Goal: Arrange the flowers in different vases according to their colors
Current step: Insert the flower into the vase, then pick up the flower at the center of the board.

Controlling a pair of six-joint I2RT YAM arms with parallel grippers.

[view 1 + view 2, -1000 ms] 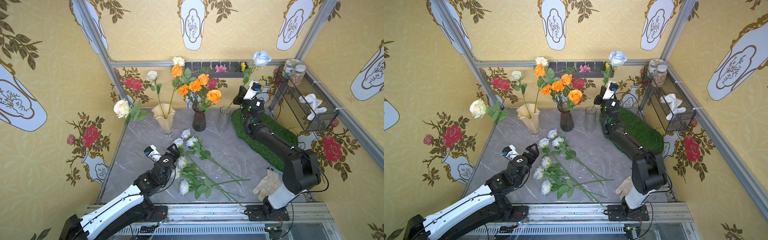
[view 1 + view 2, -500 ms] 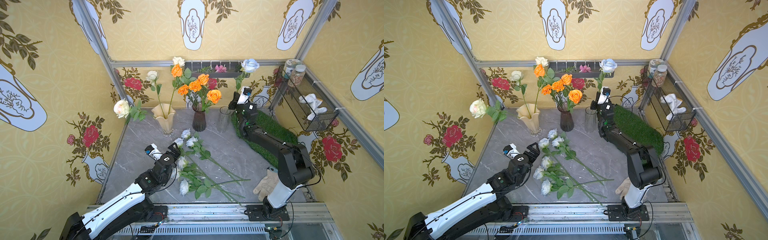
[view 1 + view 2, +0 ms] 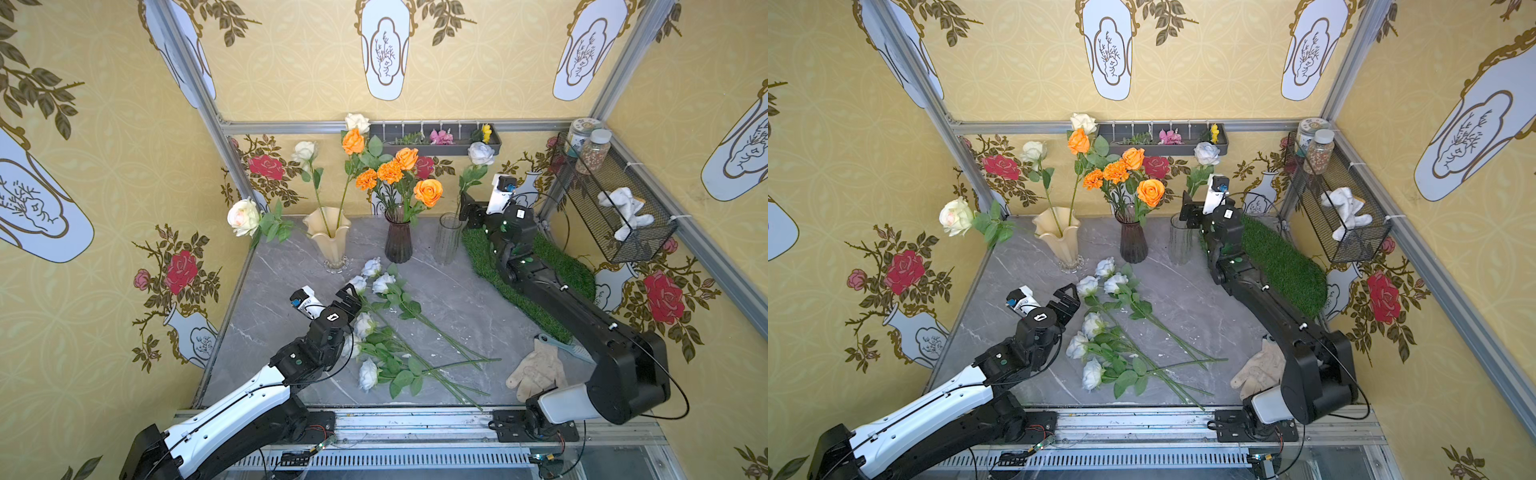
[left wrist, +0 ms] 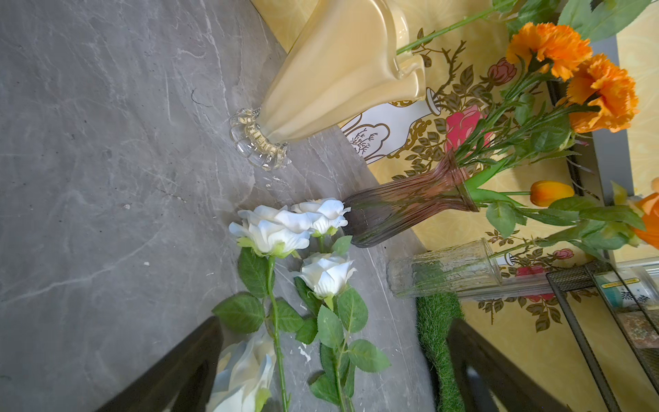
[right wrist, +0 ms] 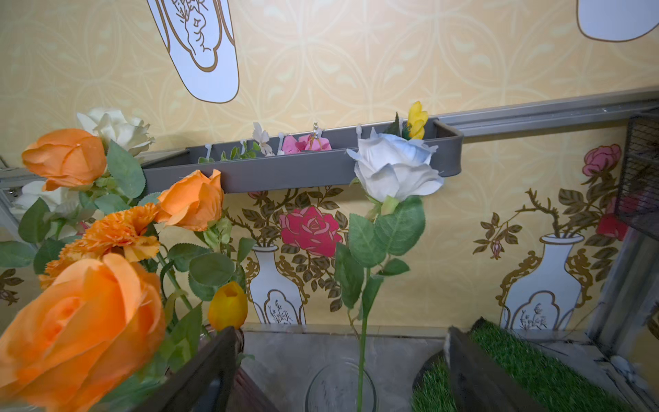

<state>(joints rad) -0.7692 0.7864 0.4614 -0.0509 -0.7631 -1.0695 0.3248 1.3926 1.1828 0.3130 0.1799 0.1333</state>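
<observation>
Three vases stand at the back: cream-yellow ruffled [image 3: 328,235], dark purple ribbed [image 3: 398,243] and clear glass [image 3: 449,241]. Cream-white roses [image 3: 304,151] rise from the cream vase and orange flowers [image 3: 428,192] from the purple one. A pale blue rose [image 3: 481,153] stands in the glass vase [image 5: 340,388]. My right gripper [image 3: 466,212] is open around its stem [image 5: 362,356], fingers well apart from it. Several pale roses [image 3: 370,328] lie on the grey table. My left gripper [image 3: 353,297] hovers open over their heads [image 4: 271,232], holding nothing.
A green grass mat [image 3: 552,266] lies under the right arm. A wire basket [image 3: 615,208] with jars and a white cloth hangs on the right wall. A glove [image 3: 536,370] lies front right. A grey wall tray [image 3: 436,143] holds small sprigs.
My right gripper came down and left with the pale blue rose, set its stem into the glass vase, and opened, letting go. The left arm has barely moved.
</observation>
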